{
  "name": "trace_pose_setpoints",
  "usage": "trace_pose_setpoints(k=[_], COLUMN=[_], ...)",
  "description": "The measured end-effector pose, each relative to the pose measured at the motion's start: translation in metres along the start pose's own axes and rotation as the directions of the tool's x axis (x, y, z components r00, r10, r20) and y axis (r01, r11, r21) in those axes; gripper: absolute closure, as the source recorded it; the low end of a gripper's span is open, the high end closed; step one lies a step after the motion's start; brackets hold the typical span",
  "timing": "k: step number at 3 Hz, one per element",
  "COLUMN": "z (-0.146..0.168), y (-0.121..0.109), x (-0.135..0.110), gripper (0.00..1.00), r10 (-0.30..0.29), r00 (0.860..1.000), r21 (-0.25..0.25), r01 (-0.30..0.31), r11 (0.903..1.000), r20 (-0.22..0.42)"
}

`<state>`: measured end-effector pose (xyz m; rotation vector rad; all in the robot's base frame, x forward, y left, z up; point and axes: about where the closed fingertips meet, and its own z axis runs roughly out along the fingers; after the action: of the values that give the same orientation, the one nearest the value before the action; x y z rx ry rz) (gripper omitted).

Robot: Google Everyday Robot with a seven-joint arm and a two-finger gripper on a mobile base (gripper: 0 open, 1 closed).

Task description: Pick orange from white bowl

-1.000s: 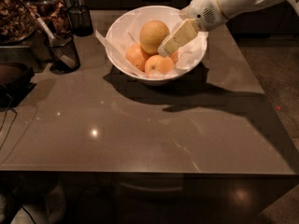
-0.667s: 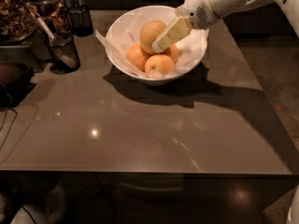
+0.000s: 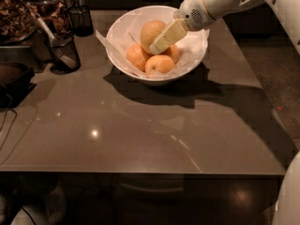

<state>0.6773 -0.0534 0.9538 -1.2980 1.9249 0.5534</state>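
The white bowl point(image 3: 123, 23) stands at the back of the table, lined with white paper whose corners stick out past the rim. In it the large pale orange point(image 3: 149, 30) rests on top at the back, above three smaller, brighter oranges point(image 3: 159, 65). My gripper point(image 3: 157, 46) reaches down into the bowl from the upper right. Its tip lies against the right side of the large orange and just above the smaller ones. The gripper covers part of the orange's right side.
A black mesh cup point(image 3: 63, 53) with a utensil stands left of the bowl, and another black mesh cup point(image 3: 80, 19) stands behind it. Dark trays and clutter point(image 3: 16, 18) fill the far left. The brown table point(image 3: 140, 125) stretches toward the front edge.
My gripper has moved left and a little farther into the bowl, from over the smaller oranges to the right side of the large orange. The fruit has not moved.
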Motion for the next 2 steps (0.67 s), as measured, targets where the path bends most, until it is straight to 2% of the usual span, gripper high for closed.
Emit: trace_pose_setpoints(k=[2], z=[0.0093], y=[-0.009], x=[0.0019], gripper=[0.0], r10=[0.017], r00=[0.999], r21=[0.001], r01=[-0.017], r11=[0.9999], r20=[-0.03])
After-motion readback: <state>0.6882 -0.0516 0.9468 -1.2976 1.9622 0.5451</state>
